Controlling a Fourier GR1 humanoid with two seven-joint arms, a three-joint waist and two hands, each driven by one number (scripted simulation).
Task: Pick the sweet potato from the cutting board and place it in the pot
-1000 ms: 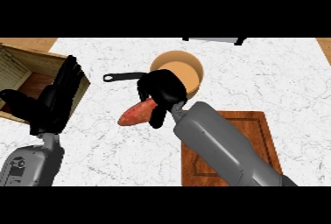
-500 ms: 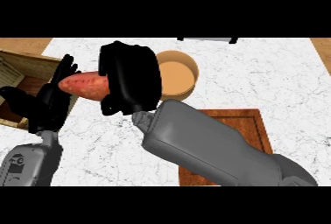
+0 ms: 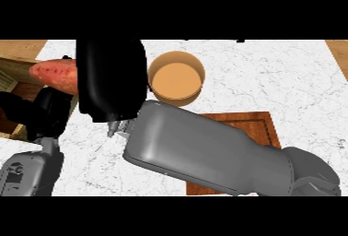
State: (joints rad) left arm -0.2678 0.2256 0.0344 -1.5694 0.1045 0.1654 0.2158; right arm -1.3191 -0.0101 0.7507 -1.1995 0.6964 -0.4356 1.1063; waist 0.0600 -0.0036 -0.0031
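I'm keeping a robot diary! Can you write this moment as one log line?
right hand: holding sweet potato, raised left of pot | left hand: resting at left | cutting board: bare

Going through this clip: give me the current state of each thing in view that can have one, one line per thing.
sweet potato: off the board, held in the right hand, left of the pot.
right hand: shut on the sweet potato, raised.
pot: upright, nothing visible inside.
cutting board: lying flat, mostly hidden by the right forearm.
left hand: at the view's left edge, holding nothing; fingers unclear.
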